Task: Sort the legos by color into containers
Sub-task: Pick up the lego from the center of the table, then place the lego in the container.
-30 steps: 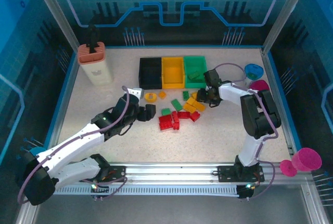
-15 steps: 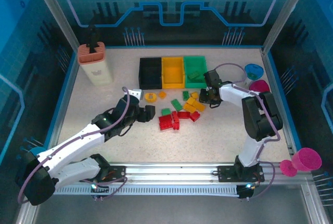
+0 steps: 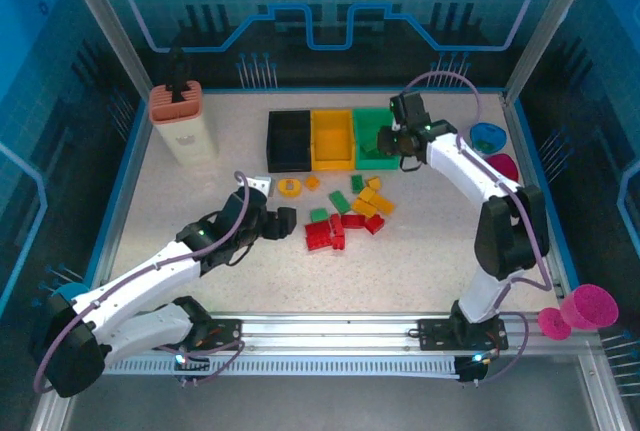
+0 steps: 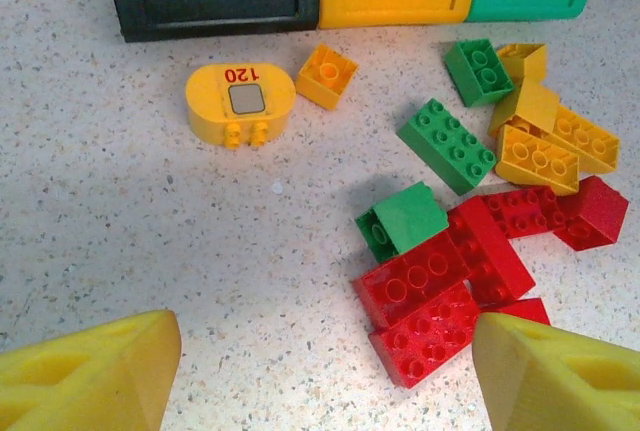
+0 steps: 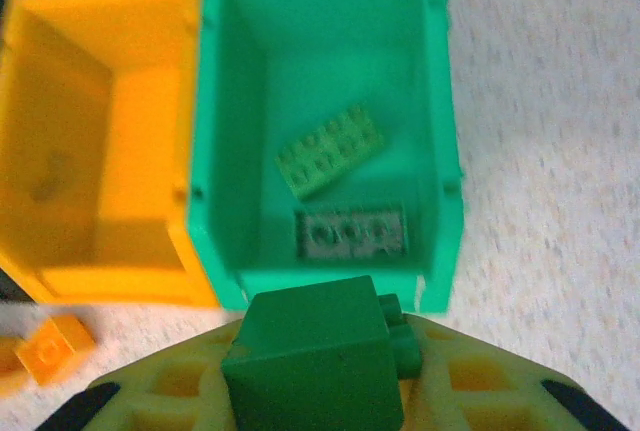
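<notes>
The legos [image 3: 350, 213] are mostly unsorted: the loose heap of red, yellow and green bricks lies on the table just in front of the green bin [image 3: 372, 138], toward the arm bases. Inside the green bin two green bricks [image 5: 330, 154] already rest on the floor. The yellow bin [image 3: 332, 138], touching the green bin's left wall, looks empty in the part that shows, and so does the black bin [image 3: 288, 139] beyond it. I judge the task to be in its early part, with every red and yellow piece and about three green ones left on the table. The right gripper [image 3: 395, 139] hangs over the green bin's edge, its jaws pinching a dark green brick [image 5: 312, 361] that is not yet released. The left gripper [image 4: 320, 381] hovers low over the table well in front of the green bin and to its left, at the heap's red side, its yellow fingers [image 4: 90, 371] spread wide with nothing between them. A second ago the right gripper was down at the heap's right edge with its jaws closing; now it is raised and swung back to the green bin with the brick. The left arm has hardly moved.
</notes>
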### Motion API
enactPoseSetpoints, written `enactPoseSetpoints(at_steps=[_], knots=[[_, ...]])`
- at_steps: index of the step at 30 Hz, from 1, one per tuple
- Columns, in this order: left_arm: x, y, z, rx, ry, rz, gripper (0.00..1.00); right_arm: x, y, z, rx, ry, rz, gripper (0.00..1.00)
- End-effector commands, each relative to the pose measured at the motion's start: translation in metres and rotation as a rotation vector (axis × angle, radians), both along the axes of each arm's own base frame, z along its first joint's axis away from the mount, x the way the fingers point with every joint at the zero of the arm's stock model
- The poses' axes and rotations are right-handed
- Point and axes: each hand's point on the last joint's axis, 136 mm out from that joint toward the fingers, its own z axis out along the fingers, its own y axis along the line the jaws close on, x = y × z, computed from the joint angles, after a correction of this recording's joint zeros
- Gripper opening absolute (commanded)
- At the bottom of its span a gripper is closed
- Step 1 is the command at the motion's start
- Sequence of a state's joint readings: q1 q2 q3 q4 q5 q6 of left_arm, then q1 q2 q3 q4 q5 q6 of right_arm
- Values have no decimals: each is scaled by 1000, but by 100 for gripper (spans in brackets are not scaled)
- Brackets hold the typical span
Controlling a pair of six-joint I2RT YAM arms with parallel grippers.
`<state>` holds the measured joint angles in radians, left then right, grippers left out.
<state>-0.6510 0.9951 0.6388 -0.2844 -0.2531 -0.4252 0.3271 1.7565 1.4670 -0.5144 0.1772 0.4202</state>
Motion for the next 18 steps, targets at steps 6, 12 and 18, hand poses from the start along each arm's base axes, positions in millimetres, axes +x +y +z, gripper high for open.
enactPoseSetpoints(at_steps=[6, 12, 18], knots=[[-15, -5, -11, -63, 61, -4, 77, 36, 8, -26, -63, 94, 28, 35], [-17, -10, -10, -73, 63, -22, 77, 43, 10, -21, -45, 85, 27, 66], [-13, -19, -11, -65, 80, -47, 78, 23, 7, -2, -24, 30, 26, 67]])
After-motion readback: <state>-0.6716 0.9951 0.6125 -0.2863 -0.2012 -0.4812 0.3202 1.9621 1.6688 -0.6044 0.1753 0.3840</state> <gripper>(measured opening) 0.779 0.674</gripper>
